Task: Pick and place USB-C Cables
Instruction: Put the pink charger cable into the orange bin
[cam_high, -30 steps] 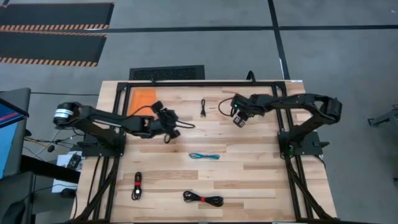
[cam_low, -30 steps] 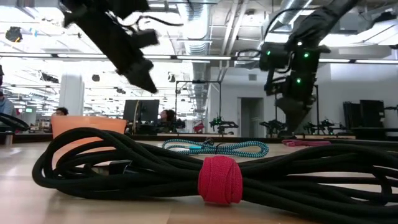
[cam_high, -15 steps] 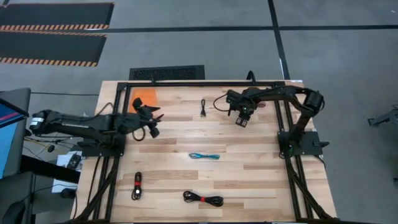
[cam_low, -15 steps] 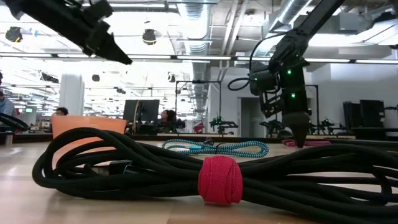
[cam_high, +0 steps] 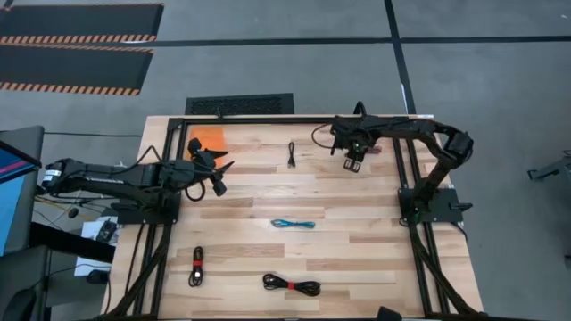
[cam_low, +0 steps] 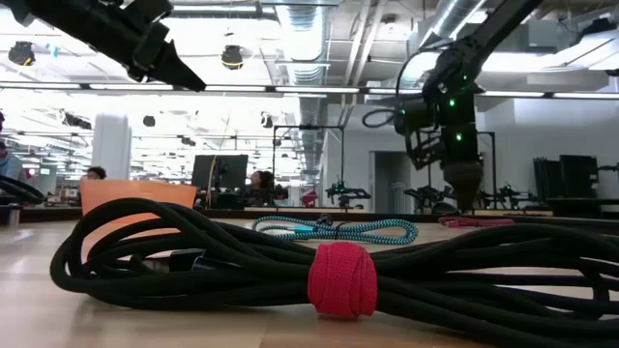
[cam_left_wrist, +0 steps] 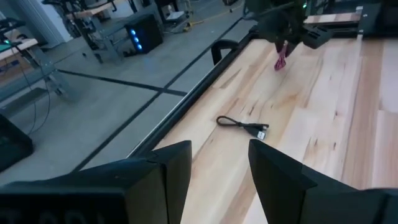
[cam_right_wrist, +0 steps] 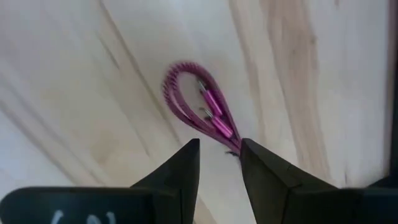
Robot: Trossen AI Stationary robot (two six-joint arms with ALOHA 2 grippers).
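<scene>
While the worktop (cam_high: 375,232) carries all five cables, left tool (cam_high: 217,177) hangs fingers apart near the orange patch (cam_high: 207,139). Right tool (cam_high: 353,164), fingers apart, sits over the magenta cable (cam_right_wrist: 202,106) at the far right edge. Red-tied black cable (cam_high: 291,285) lies front, teal cable (cam_high: 294,224) mid-worktop.

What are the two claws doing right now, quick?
Left claw: open, holding nothing, up above the table.
Right claw: open, right over the magenta USB-C cable, not gripping it yet.
</scene>
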